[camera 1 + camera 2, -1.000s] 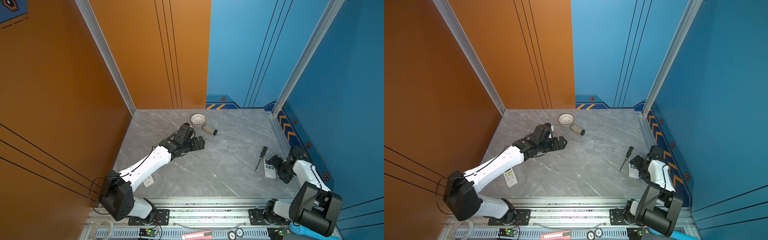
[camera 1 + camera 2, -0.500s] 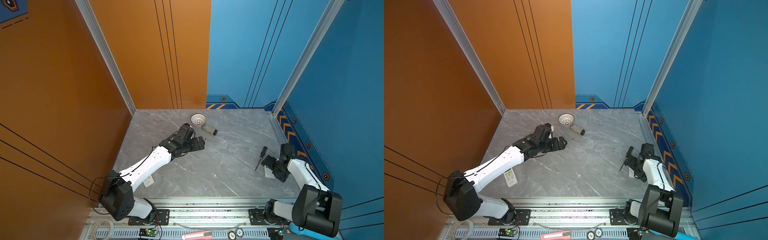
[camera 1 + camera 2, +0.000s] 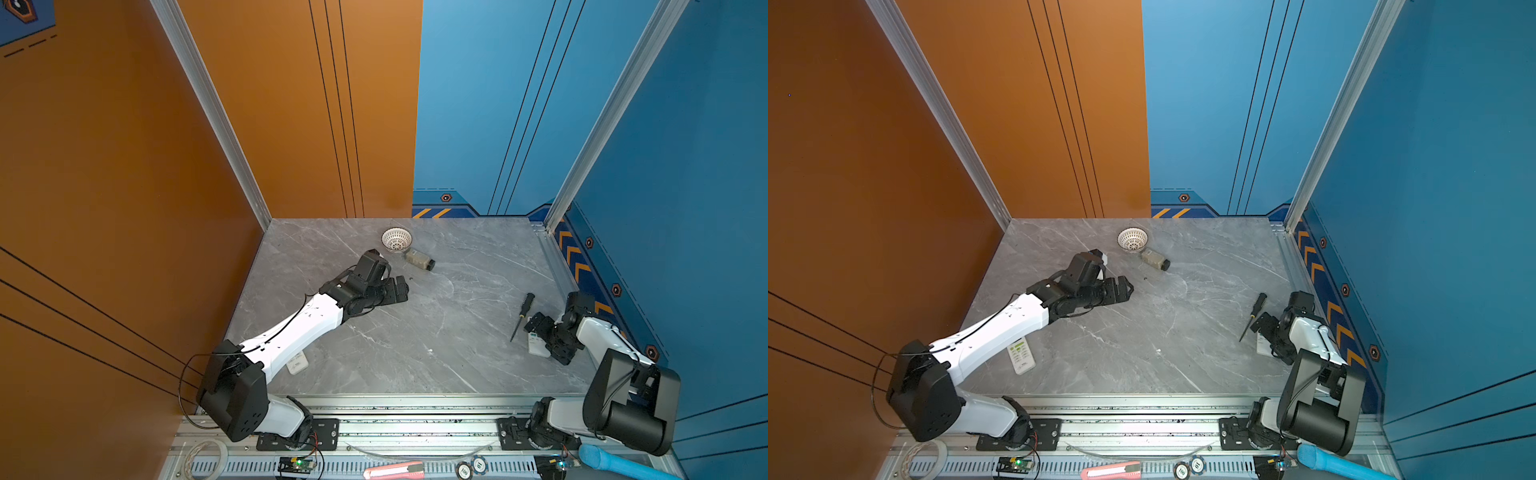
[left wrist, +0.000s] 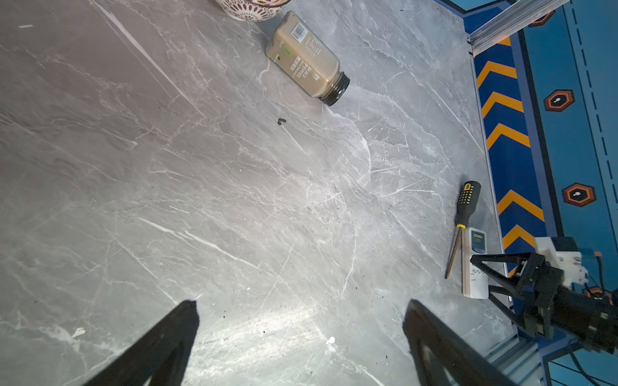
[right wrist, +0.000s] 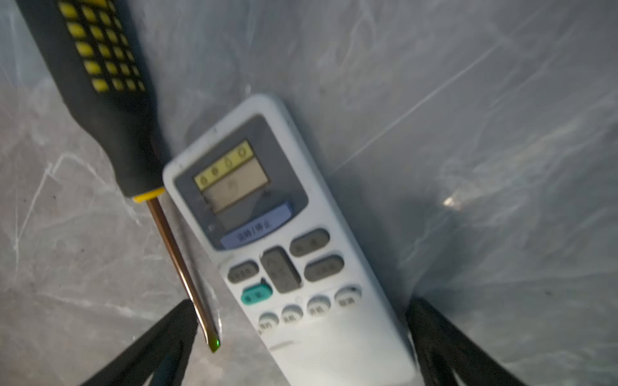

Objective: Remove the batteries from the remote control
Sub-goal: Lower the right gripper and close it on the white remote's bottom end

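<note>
**A:** Quick one: how far along is it?

**B:** Barely started, I'd say. No batteries are visible anywhere, so presumably they're inside. The remote [image 5: 284, 254] lies buttons up at about 4 o'clock on the table [image 3: 415, 353], so its back, where a cover would sit, faces down.

**A:** Right gripper?

**B:** The right gripper [image 5: 301, 305] is spread wide and low over the remote's button end, one finger on either side, nothing clamped. Can't tell if it's touching.

**A:** Anything in the way?

**B:** A screwdriver [image 5: 100, 83] lies just beside the remote, on its 10 o'clock side in both top views. Its tip is close to one finger.

**A:** Left side?

**B:** The left gripper [image 4: 301, 304] is also wide open and empty, over bare table near the middle. The pepper jar [image 4: 307, 56] and bowl [image 3: 397, 240] are off at 12 o'clock.

**A:** Is that another one at 8 o'clock?

**B:** Yes, a second remote [image 3: 1021, 355] beside the left arm, buttons up, nothing on it.

**A:** What's left?

**B:** Everything: grip, flip, cover off, batteries out.
</note>
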Robot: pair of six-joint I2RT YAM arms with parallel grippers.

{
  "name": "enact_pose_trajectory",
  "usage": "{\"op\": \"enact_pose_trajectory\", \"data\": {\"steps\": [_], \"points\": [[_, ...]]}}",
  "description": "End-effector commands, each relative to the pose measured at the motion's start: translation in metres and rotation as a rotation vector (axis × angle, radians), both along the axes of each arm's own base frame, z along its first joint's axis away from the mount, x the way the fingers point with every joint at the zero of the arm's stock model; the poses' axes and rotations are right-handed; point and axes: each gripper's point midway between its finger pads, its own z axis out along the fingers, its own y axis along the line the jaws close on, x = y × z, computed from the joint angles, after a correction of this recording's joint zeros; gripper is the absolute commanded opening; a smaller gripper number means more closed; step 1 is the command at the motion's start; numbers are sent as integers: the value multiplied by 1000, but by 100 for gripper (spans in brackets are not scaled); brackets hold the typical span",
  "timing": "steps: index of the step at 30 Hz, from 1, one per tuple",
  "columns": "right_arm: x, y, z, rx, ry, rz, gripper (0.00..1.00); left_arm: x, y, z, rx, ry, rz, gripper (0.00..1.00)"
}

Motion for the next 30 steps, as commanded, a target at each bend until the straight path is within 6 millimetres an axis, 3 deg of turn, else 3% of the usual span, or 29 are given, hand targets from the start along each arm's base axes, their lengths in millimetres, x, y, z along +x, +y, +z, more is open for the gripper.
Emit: {"op": "enact_pose_trajectory", "data": {"steps": [1,6,13,19,25,30], "points": [[7,17,5,41,-58,36,100,-4,4,-2,-6,5,2,98],[-5,29,2,35,-7,69,100,-4,6,-7,-5,20,10,98],[-25,13,1,-98,153,33,100,-1,2,-8,-10,26,1,98],[-30,7,14,-172,167,17,96,0,0,-8,-16,30,-9,98],[-28,3,8,-189,171,15,93,2,-4,-11,-17,42,-17,98],[-14,6,6,-164,126,36,94,4,-6,-11,-18,46,-24,98]]}}
